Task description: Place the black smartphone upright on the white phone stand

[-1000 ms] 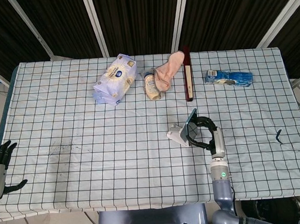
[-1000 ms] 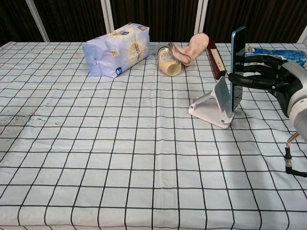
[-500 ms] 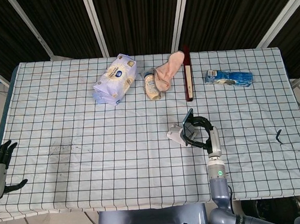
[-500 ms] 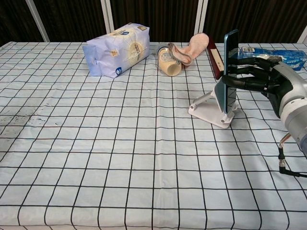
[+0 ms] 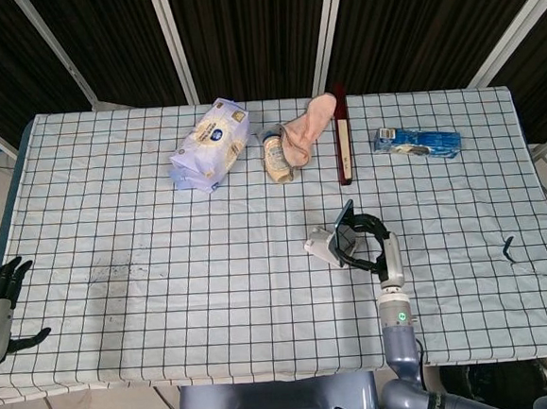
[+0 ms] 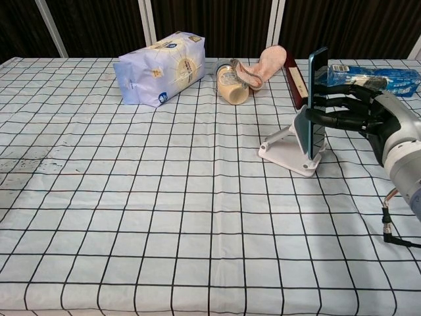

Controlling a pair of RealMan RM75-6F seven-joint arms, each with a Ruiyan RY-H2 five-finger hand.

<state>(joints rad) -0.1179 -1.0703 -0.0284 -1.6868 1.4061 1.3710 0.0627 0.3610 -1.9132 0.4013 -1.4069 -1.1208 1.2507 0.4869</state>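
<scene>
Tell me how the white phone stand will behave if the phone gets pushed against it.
The white phone stand looks like thin light plastic, so it would probably slide on the cloth rather than resist. Its backrest is propped on a narrow base, so a push high up from the smartphone in the right hand may tip it backward. It looks rigid, not bendy.

Right hand (image 6: 368,118) grips black smartphone (image 6: 314,99) upright, edge-on, lower end at white phone stand (image 6: 289,148) near table's right edge. Along far edge of checked tablecloth (image 6: 164,217): blue-white bag (image 6: 160,68), jar on side (image 6: 231,84), pink cloth (image 6: 268,62), dark red book (image 6: 295,83), blue packet (image 6: 388,76).
</scene>
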